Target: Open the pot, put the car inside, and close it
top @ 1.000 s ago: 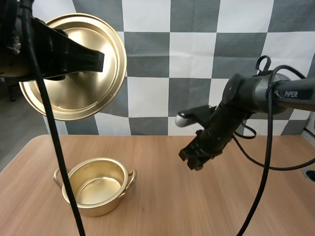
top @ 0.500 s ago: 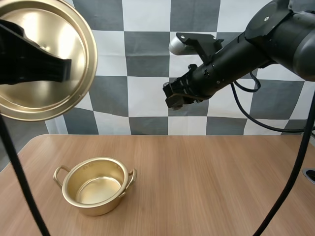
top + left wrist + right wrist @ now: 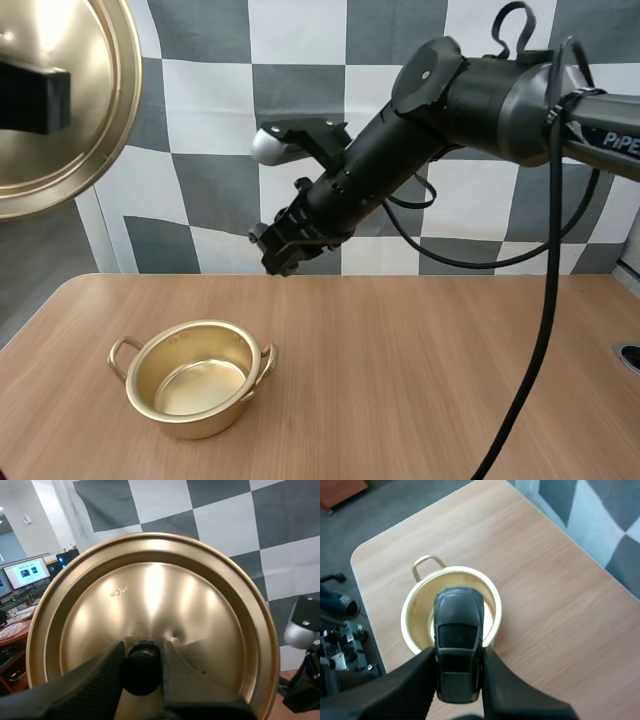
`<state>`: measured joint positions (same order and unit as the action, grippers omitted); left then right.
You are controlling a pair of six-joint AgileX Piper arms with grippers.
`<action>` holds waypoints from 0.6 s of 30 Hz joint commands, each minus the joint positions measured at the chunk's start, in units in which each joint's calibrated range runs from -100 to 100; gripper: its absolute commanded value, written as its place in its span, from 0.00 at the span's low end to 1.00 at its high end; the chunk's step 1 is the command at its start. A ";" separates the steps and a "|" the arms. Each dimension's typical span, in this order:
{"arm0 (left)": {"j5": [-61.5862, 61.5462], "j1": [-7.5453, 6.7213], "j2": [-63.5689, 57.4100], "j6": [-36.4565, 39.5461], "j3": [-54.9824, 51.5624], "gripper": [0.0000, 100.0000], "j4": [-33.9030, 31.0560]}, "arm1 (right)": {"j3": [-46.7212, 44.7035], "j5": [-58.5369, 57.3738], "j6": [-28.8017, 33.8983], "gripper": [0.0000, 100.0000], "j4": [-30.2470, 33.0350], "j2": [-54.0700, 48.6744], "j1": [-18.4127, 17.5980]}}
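A: Where is the small dark grey toy car (image 3: 457,645)?

B: The right gripper (image 3: 457,652) pinches it by its two sides; from that wrist the car lies in line with the mouth of the round golden metal pot (image 3: 420,600); the pot stands open on the wooden table (image 3: 420,380).

A: How should the robot do this step well?

B: In my judgement, lower first, because the gripper hangs high above the table; centre the car over the opening, close to the rim, and only then spread the fingers; a release from this height could bounce the car out.

A: And the pose of the arms?

B: The right arm stretches from the right, sloping down toward the pot; the left gripper (image 3: 142,667) pinches the black knob (image 3: 141,676) of the golden lid (image 3: 150,595), held high at the left, nearly upright, well apart from the pot.
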<state>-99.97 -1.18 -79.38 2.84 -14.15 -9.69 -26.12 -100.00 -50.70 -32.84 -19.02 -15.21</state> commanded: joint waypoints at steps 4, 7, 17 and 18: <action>-0.03 0.00 0.01 0.00 -0.03 0.00 -0.28 | 0.14 0.00 -0.63 0.00 0.54 5.20 -5.13; -0.03 0.00 0.01 0.00 -0.03 0.00 -0.95 | 0.14 0.00 -1.30 0.00 0.54 8.41 -7.34; -0.03 0.00 0.01 0.00 -0.03 0.00 -3.07 | 0.14 0.00 -3.30 0.00 0.54 15.58 -11.17; -0.03 0.00 0.01 0.00 -0.03 0.00 -3.07 | 0.14 0.00 -3.40 0.00 0.54 16.31 -11.25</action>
<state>-99.97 -1.18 -79.38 2.84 -14.15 -12.79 -26.07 -100.00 -53.96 -32.34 -3.81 -26.42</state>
